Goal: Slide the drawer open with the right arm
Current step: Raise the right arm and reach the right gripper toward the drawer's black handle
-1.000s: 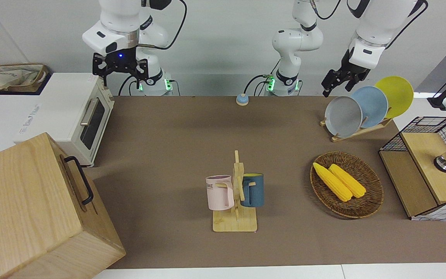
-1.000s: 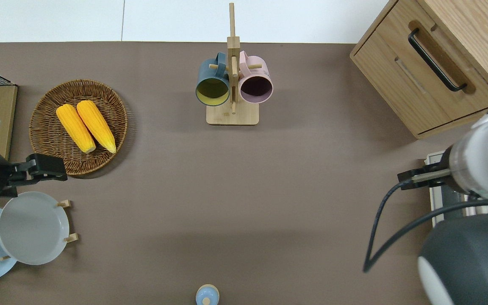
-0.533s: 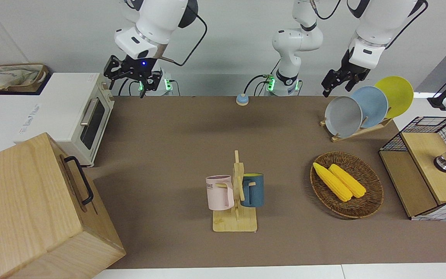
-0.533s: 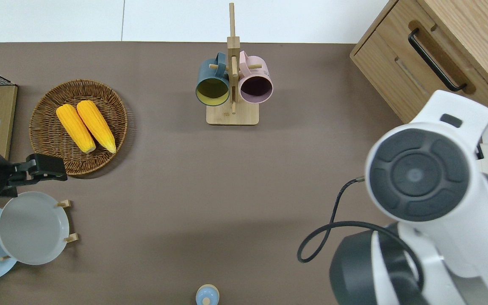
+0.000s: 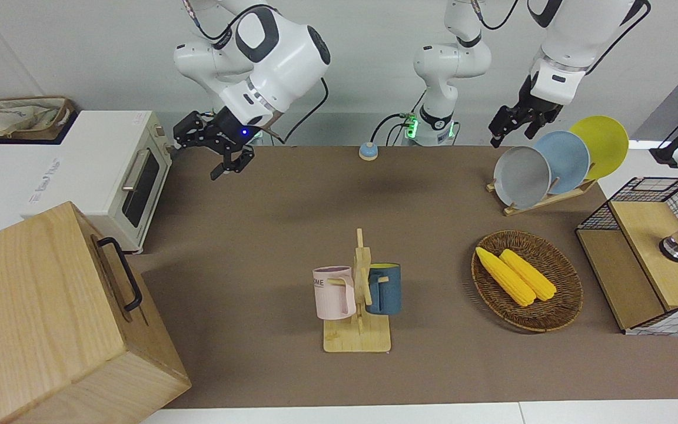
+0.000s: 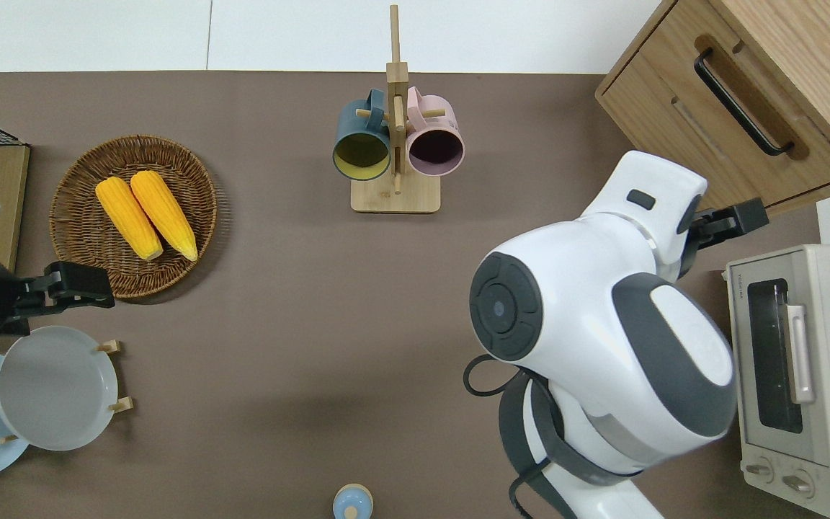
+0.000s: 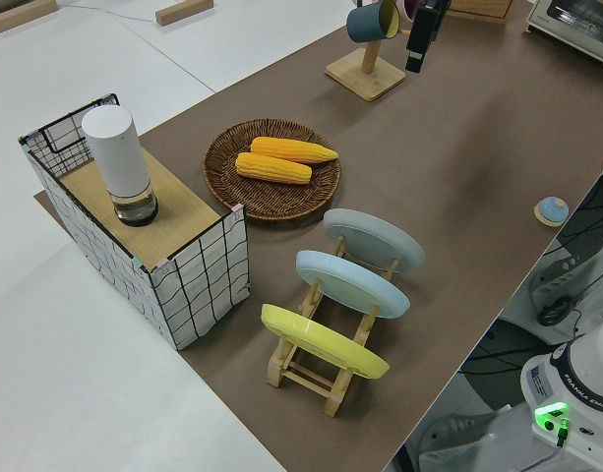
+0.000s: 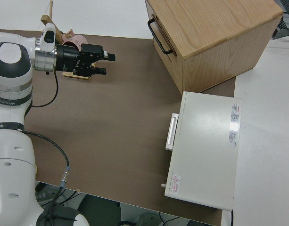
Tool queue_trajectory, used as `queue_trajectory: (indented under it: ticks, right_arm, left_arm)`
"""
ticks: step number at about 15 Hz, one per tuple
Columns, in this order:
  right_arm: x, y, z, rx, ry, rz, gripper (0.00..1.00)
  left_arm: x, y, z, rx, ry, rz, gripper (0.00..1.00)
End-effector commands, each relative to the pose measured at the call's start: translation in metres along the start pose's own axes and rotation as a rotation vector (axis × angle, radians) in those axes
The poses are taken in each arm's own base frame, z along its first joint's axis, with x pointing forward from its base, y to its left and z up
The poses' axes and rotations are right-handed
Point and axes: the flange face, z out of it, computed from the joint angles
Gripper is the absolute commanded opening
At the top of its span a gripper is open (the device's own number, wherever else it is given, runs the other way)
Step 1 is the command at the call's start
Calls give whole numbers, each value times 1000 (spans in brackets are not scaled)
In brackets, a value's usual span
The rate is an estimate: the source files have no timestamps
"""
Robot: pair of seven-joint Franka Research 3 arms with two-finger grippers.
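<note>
The drawer (image 6: 764, 97) is shut in the front of the pale wooden cabinet (image 5: 33, 306) at the right arm's end of the table, farther from the robots than the toaster oven. Its black bar handle (image 5: 121, 274) also shows in the right side view (image 8: 159, 36). My right gripper (image 8: 106, 64), with a blue wrist light, is open and empty. It is up over the brown mat by the cabinet's corner nearest the robots (image 6: 739, 216), apart from the handle. The left arm is parked.
A white toaster oven (image 6: 790, 360) stands beside the cabinet, nearer to the robots. A mug tree (image 5: 358, 294) with a pink and a blue mug stands mid-table. A basket of corn (image 5: 527, 280), a plate rack (image 5: 551, 165) and a wire-mesh box (image 5: 645, 259) are at the left arm's end.
My right arm has swung from above the toaster oven out over the mat and lower, toward the cabinet. The left arm has not moved.
</note>
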Motion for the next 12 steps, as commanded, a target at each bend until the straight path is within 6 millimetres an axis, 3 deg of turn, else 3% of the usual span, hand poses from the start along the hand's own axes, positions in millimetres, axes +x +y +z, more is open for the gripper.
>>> queue_trajectory:
  ticks: [1, 4, 6, 9, 12]
  right_arm:
    - [8, -29, 18, -110, 77, -20, 987]
    - [24, -67, 39, -230, 123, -22, 990]
    - [25, -81, 46, -260, 139, -27, 987]
    - [33, -93, 64, -341, 169, -72, 985]
    - [40, -93, 80, -375, 201, -97, 979]
  left_arm:
    - [-4, -3, -5, 0, -3, 6, 993]
    - [-3, -3, -5, 0, -3, 6, 993]
    - [-3, -3, -5, 0, -3, 5, 993]
    - [-4, -3, -5, 0, -3, 6, 993]
    - [-3, -3, -5, 0, -3, 6, 993]
